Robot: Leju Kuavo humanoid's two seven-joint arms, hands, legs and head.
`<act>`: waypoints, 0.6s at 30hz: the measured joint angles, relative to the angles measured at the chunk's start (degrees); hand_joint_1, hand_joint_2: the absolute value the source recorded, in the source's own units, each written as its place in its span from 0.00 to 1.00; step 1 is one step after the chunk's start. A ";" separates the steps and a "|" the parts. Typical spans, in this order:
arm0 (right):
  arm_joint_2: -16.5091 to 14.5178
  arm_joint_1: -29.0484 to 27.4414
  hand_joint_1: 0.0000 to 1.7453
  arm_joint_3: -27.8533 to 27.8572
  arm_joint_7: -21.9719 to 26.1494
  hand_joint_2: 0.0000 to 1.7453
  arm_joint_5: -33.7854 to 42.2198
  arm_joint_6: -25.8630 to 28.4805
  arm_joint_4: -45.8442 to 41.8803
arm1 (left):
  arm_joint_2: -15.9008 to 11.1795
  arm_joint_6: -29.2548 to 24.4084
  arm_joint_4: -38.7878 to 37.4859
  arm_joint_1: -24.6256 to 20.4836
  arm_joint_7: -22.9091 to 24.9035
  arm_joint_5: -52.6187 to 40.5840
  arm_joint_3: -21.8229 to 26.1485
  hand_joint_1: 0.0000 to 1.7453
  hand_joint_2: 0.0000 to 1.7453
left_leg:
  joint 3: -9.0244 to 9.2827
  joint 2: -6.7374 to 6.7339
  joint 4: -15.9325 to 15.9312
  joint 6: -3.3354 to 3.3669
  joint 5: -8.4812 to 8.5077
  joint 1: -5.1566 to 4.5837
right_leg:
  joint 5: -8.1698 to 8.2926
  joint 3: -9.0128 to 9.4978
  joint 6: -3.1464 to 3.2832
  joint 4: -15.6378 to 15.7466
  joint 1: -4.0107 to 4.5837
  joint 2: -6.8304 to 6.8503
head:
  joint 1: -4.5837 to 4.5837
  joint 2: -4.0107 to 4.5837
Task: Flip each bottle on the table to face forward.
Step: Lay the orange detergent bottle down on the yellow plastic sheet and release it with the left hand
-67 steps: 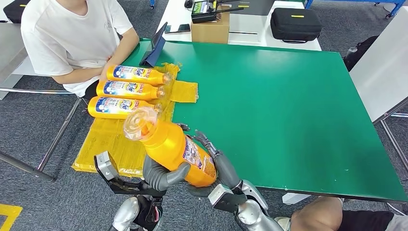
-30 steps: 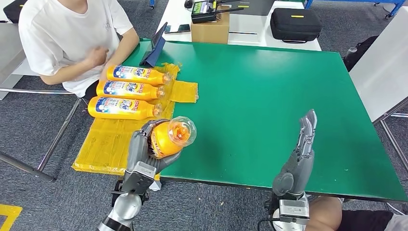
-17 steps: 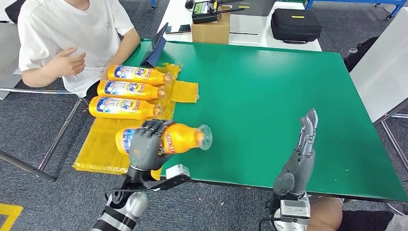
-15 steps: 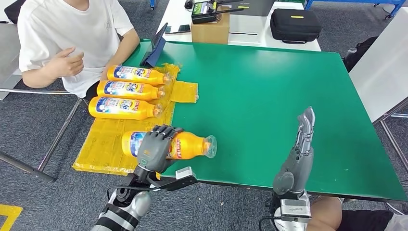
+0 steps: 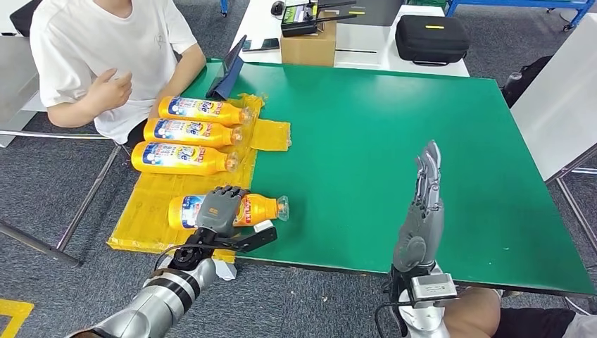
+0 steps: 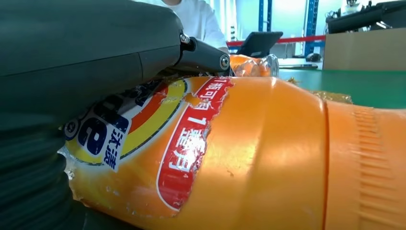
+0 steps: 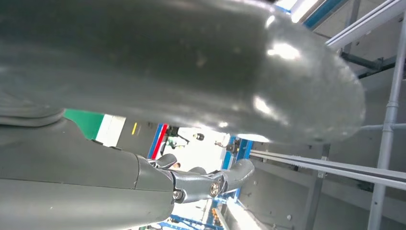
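Observation:
Four orange bottles lie on their sides on the yellow mat (image 5: 151,204), caps pointing right. My left hand (image 5: 217,210) grips the nearest bottle (image 5: 253,210) from above, label up; the left wrist view shows this bottle (image 6: 258,153) close, its blue, red and yellow label under my fingers (image 6: 201,50). The other three bottles (image 5: 200,109) (image 5: 191,132) (image 5: 179,158) lie in a row farther back with blue labels up. My right hand (image 5: 421,208) stands upright over the green table (image 5: 394,127), fingers straight and empty.
A person in a white shirt (image 5: 98,42) sits at the table's far left corner with a raised hand (image 5: 112,88). A dark tablet (image 5: 229,67) leans near them. A cardboard box (image 5: 306,44) and black case (image 5: 431,36) sit on the white table behind.
My left hand has turned the bottle over and laid it on the mat, cap right, label up. My right hand let go of it and rose upright over the table.

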State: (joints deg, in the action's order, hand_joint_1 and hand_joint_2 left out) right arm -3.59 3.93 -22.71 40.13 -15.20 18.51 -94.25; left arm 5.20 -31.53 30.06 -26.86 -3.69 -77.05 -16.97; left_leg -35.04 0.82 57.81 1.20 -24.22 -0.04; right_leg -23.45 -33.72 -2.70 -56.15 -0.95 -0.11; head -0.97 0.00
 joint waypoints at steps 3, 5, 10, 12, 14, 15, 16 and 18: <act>-0.31 0.46 0.00 -0.01 0.00 0.00 0.28 -0.61 0.82 | -0.01 0.55 -2.70 -1.53 -0.13 0.02 0.72 1.00 1.00 | 0.16 0.04 -0.02 -0.04 0.01 0.00 | 0.02 0.16 0.03 0.00 0.01 0.00 | 0.00 0.00; -0.40 0.71 0.00 -0.08 0.00 0.00 0.61 -0.65 1.40 | -0.02 0.56 -4.03 -2.26 -0.38 0.28 1.19 1.00 1.00 | 0.27 0.03 -0.02 -0.09 0.05 0.01 | 0.08 0.24 0.10 0.00 0.03 -0.01 | 0.00 0.01; -0.41 1.12 0.00 -0.37 0.00 0.00 0.88 -0.30 2.68 | -0.01 1.50 -5.71 -3.25 -5.66 5.52 4.06 0.79 1.00 | 0.39 -0.02 -0.02 -0.18 0.17 0.09 | 0.21 0.26 0.20 -0.02 0.12 -0.04 | -0.01 0.01; -0.41 1.14 0.00 -0.40 0.00 0.00 0.88 -0.25 3.03 | 0.01 1.74 -5.97 -3.41 -6.57 6.38 5.02 0.30 1.00 | 0.40 -0.03 -0.02 -0.20 0.19 0.10 | 0.21 0.27 0.20 -0.03 0.13 -0.03 | -0.02 0.01; -0.41 1.16 0.00 -0.42 0.00 0.00 0.91 -0.22 3.35 | 0.06 2.45 -6.12 -3.50 -8.17 7.53 5.86 0.00 1.00 | 0.40 -0.04 -0.02 -0.20 0.20 0.10 | 0.21 0.27 0.20 -0.03 0.13 -0.03 | -0.02 0.00; -0.40 1.19 0.00 -0.42 0.00 0.00 0.95 -0.29 3.51 | 0.14 3.39 -6.15 -3.55 -9.92 8.76 6.42 0.00 1.00 | 0.41 -0.05 -0.02 -0.20 0.19 0.11 | 0.21 0.27 0.20 -0.04 0.14 -0.03 | -0.02 0.00; -0.40 1.25 0.00 -0.42 0.00 0.00 1.03 -0.39 3.68 | 0.26 4.87 -6.17 -3.65 -12.33 10.45 7.10 0.00 1.00 | 0.40 -0.05 -0.02 -0.20 0.19 0.11 | 0.21 0.27 0.20 -0.04 0.14 -0.03 | -0.02 0.00; -0.39 1.49 0.00 -0.42 0.00 0.00 1.29 -0.75 4.03 | 0.59 8.82 -6.14 -3.88 -17.69 14.47 8.50 0.00 1.00 | 0.40 -0.06 -0.02 -0.20 0.19 0.11 | 0.20 0.27 0.19 -0.04 0.14 -0.03 | -0.02 0.01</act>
State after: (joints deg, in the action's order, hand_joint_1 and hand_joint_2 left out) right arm -3.98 5.42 -23.12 40.13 -13.91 17.76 -90.23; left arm 5.79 -22.72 23.92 -30.74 -21.38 -62.57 -8.46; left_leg -34.63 0.77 57.78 1.00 -24.02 0.08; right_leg -23.25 -33.46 -2.51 -56.19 -0.81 -0.14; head -0.99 0.01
